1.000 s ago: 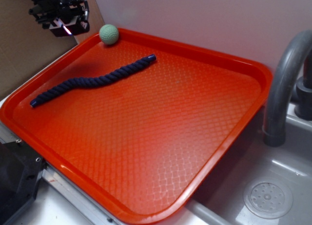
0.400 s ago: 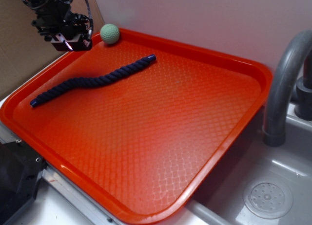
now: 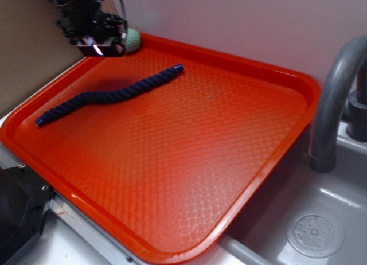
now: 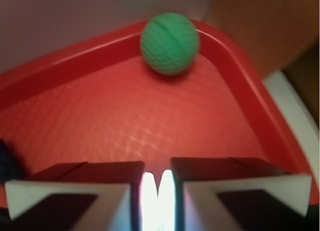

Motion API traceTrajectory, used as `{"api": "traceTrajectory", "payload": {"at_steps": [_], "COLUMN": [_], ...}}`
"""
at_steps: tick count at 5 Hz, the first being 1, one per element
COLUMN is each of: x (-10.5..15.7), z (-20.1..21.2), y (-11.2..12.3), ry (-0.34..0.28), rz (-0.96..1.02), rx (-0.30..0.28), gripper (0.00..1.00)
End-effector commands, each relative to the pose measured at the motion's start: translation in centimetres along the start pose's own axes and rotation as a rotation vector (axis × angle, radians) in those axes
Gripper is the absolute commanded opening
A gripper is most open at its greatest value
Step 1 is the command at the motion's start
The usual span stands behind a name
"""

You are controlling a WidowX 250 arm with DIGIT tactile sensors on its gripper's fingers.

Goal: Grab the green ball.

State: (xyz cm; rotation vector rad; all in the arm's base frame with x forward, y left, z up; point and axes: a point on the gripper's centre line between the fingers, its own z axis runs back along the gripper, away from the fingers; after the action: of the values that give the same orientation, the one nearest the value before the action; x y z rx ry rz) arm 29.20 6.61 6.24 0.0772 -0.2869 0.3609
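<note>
Orange tray (image 3: 275, 156) with green ball (image 3: 133, 40) in far corner, blue rope (image 3: 109, 96) near left.

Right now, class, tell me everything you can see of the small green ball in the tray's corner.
The small pale green ball is round, with a matte, finely netted, knit-like surface and a faint darker line across its top. It sits whole in the far corner of the orange-red plastic tray, resting on the patterned floor against the raised rim. Nothing grips it; in the exterior view the black gripper partly hides it.

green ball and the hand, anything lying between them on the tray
Nothing: in the wrist view only bare orange tray floor separates the hand from the green ball, which sits in the tray's corner.
</note>
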Motion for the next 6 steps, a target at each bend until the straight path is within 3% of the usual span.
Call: {"api": "traceTrajectory", "payload": {"at_steps": [1,3,6], "x": [3.8,6.6,7.6], "z": [0.5,-1.9,-2.2], "y": [-0.4,0.3,4.6], "ry": [-0.079,-0.103,-0.098], "rz": [0.003,0.034,0.118], "rx": [-0.013,0.045,0.081], "gripper": [1.00,1.00,1.00]}}
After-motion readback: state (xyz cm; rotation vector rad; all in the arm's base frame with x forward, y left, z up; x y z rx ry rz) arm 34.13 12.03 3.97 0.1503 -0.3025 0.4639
